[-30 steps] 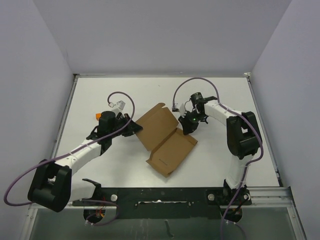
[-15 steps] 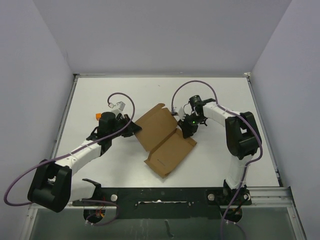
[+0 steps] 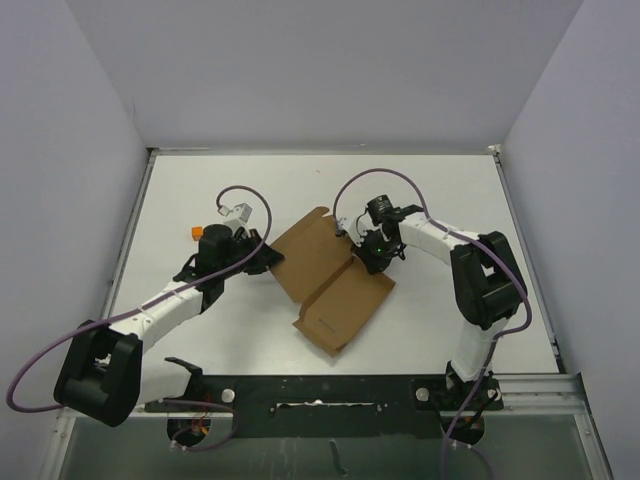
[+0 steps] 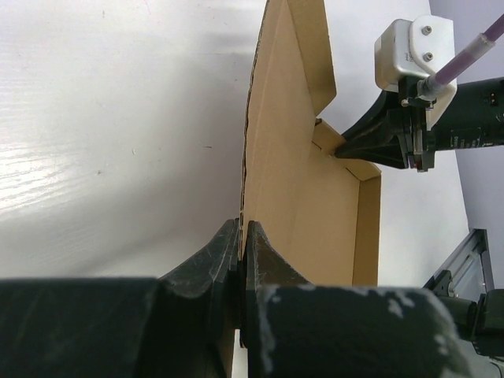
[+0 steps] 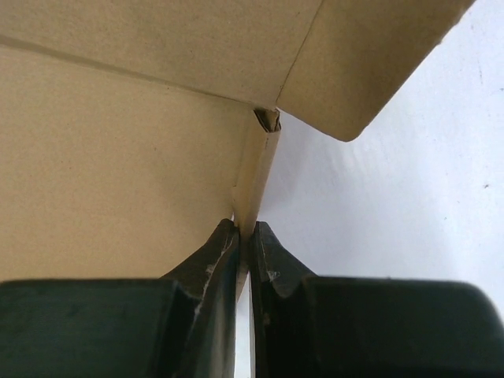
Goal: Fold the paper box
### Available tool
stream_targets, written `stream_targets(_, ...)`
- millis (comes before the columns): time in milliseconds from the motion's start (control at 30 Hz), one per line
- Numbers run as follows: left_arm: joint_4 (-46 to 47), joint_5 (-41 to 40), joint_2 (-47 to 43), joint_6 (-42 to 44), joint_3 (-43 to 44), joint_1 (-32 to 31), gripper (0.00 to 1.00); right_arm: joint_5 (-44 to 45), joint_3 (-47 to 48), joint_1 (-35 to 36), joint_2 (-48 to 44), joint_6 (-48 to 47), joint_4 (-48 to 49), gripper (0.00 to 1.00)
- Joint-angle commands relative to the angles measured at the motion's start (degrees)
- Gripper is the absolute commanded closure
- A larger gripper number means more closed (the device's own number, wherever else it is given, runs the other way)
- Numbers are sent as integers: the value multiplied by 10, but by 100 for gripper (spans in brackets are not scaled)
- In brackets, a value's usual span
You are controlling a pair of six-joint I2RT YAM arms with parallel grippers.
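Observation:
The paper box [image 3: 328,277] is a brown cardboard sheet lying partly folded in the middle of the white table, with raised side walls. My left gripper [image 3: 266,257] is shut on its left edge; in the left wrist view the black fingertips [image 4: 261,253] pinch the thin cardboard edge [image 4: 295,173]. My right gripper [image 3: 364,252] is shut on a narrow side flap at the box's right edge; in the right wrist view that flap [image 5: 256,181] stands between the shut fingers [image 5: 223,250], with the box panel [image 5: 118,157] to the left.
The white table [image 3: 440,310] is bounded by grey walls and a black rail [image 3: 320,390] at the near edge. Purple cables loop over both arms. The right arm's gripper shows in the left wrist view [image 4: 378,146] at the box's far side.
The right gripper and wrist have shifted a little left and turned, pushing the side flap in toward the box. The left arm and the box stay almost still.

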Motion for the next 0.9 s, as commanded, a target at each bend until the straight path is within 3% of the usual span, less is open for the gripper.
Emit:
stream_targets(0, 15, -38, -22, 27, 16, 2, 100, 105, -9, -9, 8, -21, 5, 100)
stream_targets(300, 8, -47, -33, 29, 13, -3, 100, 170, -21, 4, -3, -15, 36, 100)
stream_targets(400, 10, -47, -31, 28, 14, -3, 100, 135, -17, 1, 1, -12, 23, 98)
stream_targets(567, 13, -42, -29, 27, 16, -4, 100, 52, -9, -22, 3, -8, 3, 85)
stream_targets(867, 18, -37, -28, 25, 15, -4, 100, 3, -17, -25, 1, 2, 23, 83)
